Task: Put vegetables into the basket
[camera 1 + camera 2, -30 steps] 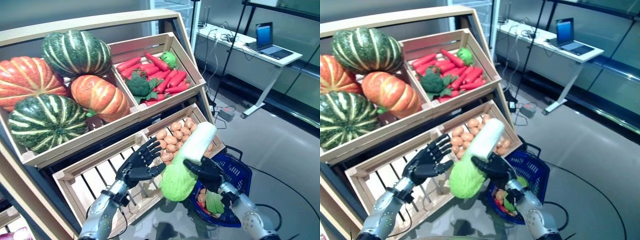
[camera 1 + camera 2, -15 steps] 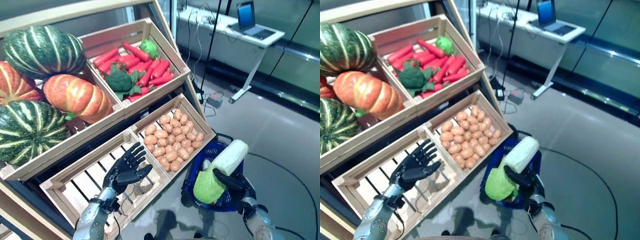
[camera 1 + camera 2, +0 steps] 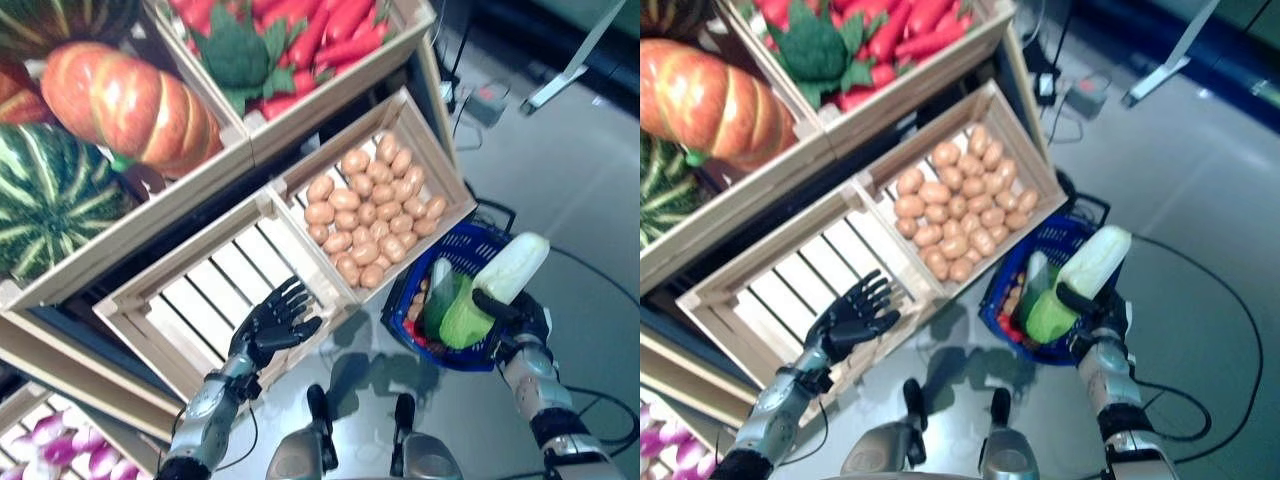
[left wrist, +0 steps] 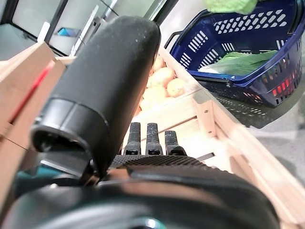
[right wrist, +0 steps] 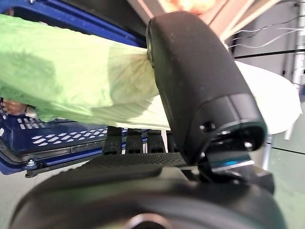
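Note:
My right hand (image 3: 519, 316) is shut on a long napa cabbage (image 3: 497, 284), white at one end and leafy green at the other. It holds the cabbage tilted over the blue plastic basket (image 3: 445, 357) on the floor, leafy end down at the basket's rim. In the right wrist view the thumb (image 5: 200, 81) presses across the cabbage (image 5: 71, 86) above the basket (image 5: 47, 138). Other greens (image 4: 243, 62) and red pieces lie in the basket. My left hand (image 3: 275, 323) hovers open, fingers spread, at the front edge of an empty slatted crate (image 3: 205, 290).
A crate of potatoes (image 3: 375, 215) sits beside the empty crate, right above the basket. The upper shelf holds an orange pumpkin (image 3: 125, 95), a green striped one (image 3: 50, 195), and broccoli (image 3: 235, 50) among red vegetables. Purple vegetables (image 3: 70, 450) show at the lower left.
The camera has tilted down. My right hand carried the cabbage from in front of the crates down and right to the basket. The left hand stayed open by the empty crate.

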Available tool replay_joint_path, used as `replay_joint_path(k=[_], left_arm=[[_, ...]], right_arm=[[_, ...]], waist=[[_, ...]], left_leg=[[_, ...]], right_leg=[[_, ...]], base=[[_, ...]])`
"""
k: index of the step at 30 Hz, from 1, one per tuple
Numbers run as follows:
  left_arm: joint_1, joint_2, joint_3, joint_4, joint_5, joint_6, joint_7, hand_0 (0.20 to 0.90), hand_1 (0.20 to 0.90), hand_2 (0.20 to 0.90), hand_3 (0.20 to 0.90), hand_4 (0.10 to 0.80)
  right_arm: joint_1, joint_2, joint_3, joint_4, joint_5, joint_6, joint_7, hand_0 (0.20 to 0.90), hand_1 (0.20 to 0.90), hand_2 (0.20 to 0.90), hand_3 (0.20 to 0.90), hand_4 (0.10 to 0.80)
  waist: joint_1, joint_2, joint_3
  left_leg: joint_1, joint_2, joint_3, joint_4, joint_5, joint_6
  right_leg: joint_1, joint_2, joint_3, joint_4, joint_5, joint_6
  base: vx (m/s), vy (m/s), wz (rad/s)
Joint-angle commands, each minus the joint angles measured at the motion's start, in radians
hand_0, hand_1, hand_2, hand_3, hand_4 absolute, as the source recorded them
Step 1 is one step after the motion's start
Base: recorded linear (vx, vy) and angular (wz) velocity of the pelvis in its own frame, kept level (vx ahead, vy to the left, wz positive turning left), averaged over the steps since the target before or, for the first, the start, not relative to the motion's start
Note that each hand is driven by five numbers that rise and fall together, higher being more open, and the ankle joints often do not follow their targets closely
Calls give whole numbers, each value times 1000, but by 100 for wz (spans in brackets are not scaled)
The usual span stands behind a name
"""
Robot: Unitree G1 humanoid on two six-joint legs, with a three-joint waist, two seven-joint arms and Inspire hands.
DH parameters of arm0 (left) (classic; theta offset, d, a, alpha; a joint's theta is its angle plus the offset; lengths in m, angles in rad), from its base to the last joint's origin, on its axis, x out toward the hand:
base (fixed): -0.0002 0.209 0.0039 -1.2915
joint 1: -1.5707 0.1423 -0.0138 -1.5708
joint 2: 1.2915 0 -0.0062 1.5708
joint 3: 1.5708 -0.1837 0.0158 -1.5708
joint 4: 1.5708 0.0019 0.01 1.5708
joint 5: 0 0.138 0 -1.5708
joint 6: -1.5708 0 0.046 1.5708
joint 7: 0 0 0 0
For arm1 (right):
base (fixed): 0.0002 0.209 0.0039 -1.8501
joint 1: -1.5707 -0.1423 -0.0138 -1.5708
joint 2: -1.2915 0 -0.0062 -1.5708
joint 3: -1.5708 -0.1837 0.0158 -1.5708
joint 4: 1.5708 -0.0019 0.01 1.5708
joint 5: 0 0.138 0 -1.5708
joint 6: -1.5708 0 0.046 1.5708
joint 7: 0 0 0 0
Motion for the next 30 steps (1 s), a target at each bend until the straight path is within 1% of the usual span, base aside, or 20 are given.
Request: replay_joint_path(k=[1, 3, 5, 6, 8, 10, 11, 14, 15, 16, 17, 19, 20, 21, 23, 24, 30], left_arm=[[-136, 10, -19, -40, -42, -163, 34, 900, 900, 900, 900, 800], [-161, 8, -32, -32, -49, -163, 41, 900, 900, 900, 900, 800], [-174, 14, -39, -42, -40, -159, 47, 900, 900, 900, 900, 800], [-181, 21, -48, -53, -42, -162, 50, 900, 900, 900, 900, 800], [-179, 31, -60, -70, -41, -174, 53, 900, 900, 900, 900, 800], [-173, 42, -66, -80, -26, -200, 85, 900, 900, 900, 900, 800], [-173, 45, -66, -82, -30, -209, 96, 900, 900, 900, 900, 800], [-180, 46, -69, -101, -40, -227, 112, 900, 900, 900, 900, 800], [-182, 45, -68, -109, -39, -234, 114, 900, 900, 900, 900, 800], [-188, 45, -72, -121, -40, -238, 118, 900, 900, 900, 900, 800], [-184, 45, -78, -134, -40, -242, 123, 900, 900, 900, 900, 800], [-194, 48, -85, -156, -29, -246, 144, 900, 900, 900, 900, 800], [-200, 50, -89, -163, -27, -246, 146, 900, 900, 900, 900, 800], [-202, 53, -92, -171, -26, -242, 147, 900, 900, 900, 900, 800], [-204, 56, -103, -176, -14, -241, 152, 900, 900, 900, 900, 800], [-205, 57, -105, -176, -11, -244, 152, 900, 900, 900, 900, 800], [-175, 75, -103, -185, -19, -244, 140, 900, 900, 900, 900, 800]], right_arm=[[-160, -125, 8, 21, 27, -97, -11, 300, 300, 300, 300, 400], [-194, -143, 1, 96, 38, -99, 8, 300, 300, 300, 300, 400], [-217, -171, -6, 143, 60, -84, 22, 300, 300, 300, 300, 400], [-234, -197, -9, 175, 92, -76, 34, 300, 300, 300, 300, 400], [-251, -221, -22, 212, 103, -79, 44, 300, 300, 300, 300, 400], [-269, -233, -27, 231, 121, -73, 46, 300, 300, 300, 300, 400], [-276, -234, -34, 234, 144, -65, 47, 300, 300, 300, 300, 400], [-299, -239, -56, 267, 169, -54, 72, 300, 300, 300, 300, 400], [-309, -242, -59, 268, 168, -53, 74, 300, 300, 300, 300, 400], [-318, -242, -60, 265, 150, -50, 75, 300, 300, 300, 300, 400], [-323, -244, -53, 258, 133, -44, 73, 300, 300, 300, 300, 400], [-344, -252, -44, 245, 124, -30, 63, 300, 300, 300, 300, 400], [-359, -258, -43, 249, 125, -25, 60, 900, 900, 900, 900, 800], [-366, -263, -42, 250, 128, -25, 63, 900, 900, 900, 900, 800], [-375, -267, -43, 252, 128, -20, 75, 900, 900, 900, 900, 800], [-378, -268, -42, 251, 130, -21, 77, 900, 900, 900, 900, 800], [-349, -258, -43, 198, 139, -28, 104, 900, 900, 900, 900, 800]], waist=[[7, 3, 61], [8, 7, 79], [13, 7, 94], [17, 9, 103], [24, 15, 103], [32, 19, 103], [35, 21, 103], [41, 25, 103], [42, 24, 103], [42, 24, 103], [46, 26, 103], [46, 28, 103], [48, 30, 103], [48, 31, 103], [49, 32, 103], [48, 32, 103], [51, 29, 103]], left_leg=[[-121, 19, -35, 344, -234, -37], [-178, 31, -45, 450, -259, -33], [-220, 48, -42, 538, -290, -20], [-261, 58, -42, 611, -328, -8], [-322, 65, -46, 713, -381, 13], [-377, 58, -61, 807, -438, 35], [-409, 52, -71, 857, -457, 41], [-474, 43, -72, 959, -519, 61], [-504, 41, -73, 999, -535, 64], [-542, 42, -75, 1046, -553, 71], [-532, 39, -72, 1043, -555, 68], [-573, 41, -72, 1095, -580, 73], [-592, 41, -73, 1119, -588, 73], [-601, 42, -74, 1128, -592, 76], [-615, 43, -79, 1146, -596, 72], [-640, 46, -82, 1177, -602, 75], [-628, 51, -87, 1178, -602, 66]], right_leg=[[-153, -5, -64, 333, -174, -118], [-207, -20, -67, 442, -220, -129], [-248, -43, -81, 540, -258, -140], [-285, -65, -93, 614, -286, -146], [-348, -98, -103, 733, -326, -156], [-407, -129, -99, 843, -361, -158], [-439, -143, -94, 894, -378, -157], [-517, -183, -89, 1007, -415, -154], [-550, -195, -83, 1049, -431, -153], [-588, -210, -82, 1099, -447, -160], [-581, -211, -82, 1093, -445, -151], [-629, -225, -72, 1147, -464, -152], [-650, -228, -67, 1169, -472, -151], [-659, -231, -66, 1177, -474, -150], [-674, -235, -66, 1197, -480, -148], [-697, -241, -64, 1225, -488, -155], [-685, -242, -68, 1223, -484, -144]], base=[[-180, 5, 14], [-144, 5, 17], [-122, -3, 10], [-121, 3, 16], [-100, 23, 18], [-67, 43, 24], [-58, 49, 26], [-61, 56, 22], [-86, 52, 11], [-49, 40, 0], [-49, 34, -6], [-47, 29, -2], [-59, 18, 5], [-55, 12, 7], [-50, 5, 8], [-54, 0, 8], [-7, 0, 4]])
